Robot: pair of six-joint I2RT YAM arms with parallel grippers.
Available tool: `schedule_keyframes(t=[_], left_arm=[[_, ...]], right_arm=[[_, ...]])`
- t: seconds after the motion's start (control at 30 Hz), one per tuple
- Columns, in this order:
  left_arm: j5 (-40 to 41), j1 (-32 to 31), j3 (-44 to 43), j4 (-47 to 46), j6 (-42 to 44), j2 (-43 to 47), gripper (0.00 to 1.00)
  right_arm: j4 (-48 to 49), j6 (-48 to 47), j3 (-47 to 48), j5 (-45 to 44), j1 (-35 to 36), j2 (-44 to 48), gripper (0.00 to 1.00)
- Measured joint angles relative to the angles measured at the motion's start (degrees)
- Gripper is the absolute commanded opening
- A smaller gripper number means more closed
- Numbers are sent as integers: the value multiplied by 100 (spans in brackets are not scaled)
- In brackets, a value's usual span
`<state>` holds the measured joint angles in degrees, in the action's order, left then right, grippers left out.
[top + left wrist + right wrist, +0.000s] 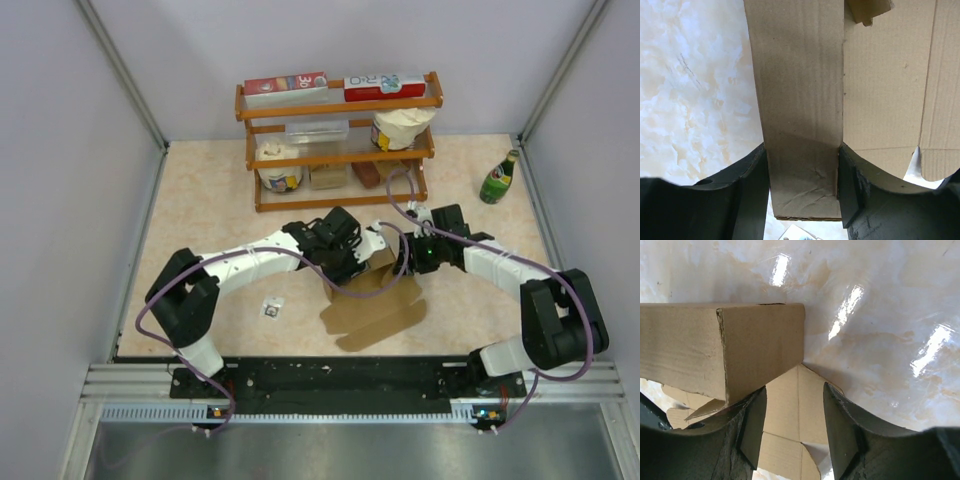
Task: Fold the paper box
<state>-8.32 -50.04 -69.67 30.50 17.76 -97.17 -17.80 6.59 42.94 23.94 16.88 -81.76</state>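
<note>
Brown cardboard paper box (378,300) lies on the counter (200,200), with the left tool (352,268) at its ten o'clock and the right tool (405,262) at one. Left wrist: the tool clamps a panel (800,125) running twelve-to-six. Right wrist: the tool stands apart and empty, with the box wall (740,345) at ten o'clock.

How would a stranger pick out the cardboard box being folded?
Start at the wooden shelf rack at the back of the marbled table and come forward to where the left gripper and right gripper meet. The plain brown cardboard box sits between them, part folded, one flap spread toward the near edge. Unlike the red-and-white cartons on the rack, it is unprinted.
</note>
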Motion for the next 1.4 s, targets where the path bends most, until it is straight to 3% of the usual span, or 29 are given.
schedule_keyframes(t=[0.73,1.4], left_arm=[[-789,291,-243,579,219,-87,49],[-1287,476,-437,772,319,-286,48]], right_arm=[[1012,-4,-780,227,144,516,49],[3086,201,-1665,310,501,640,45]])
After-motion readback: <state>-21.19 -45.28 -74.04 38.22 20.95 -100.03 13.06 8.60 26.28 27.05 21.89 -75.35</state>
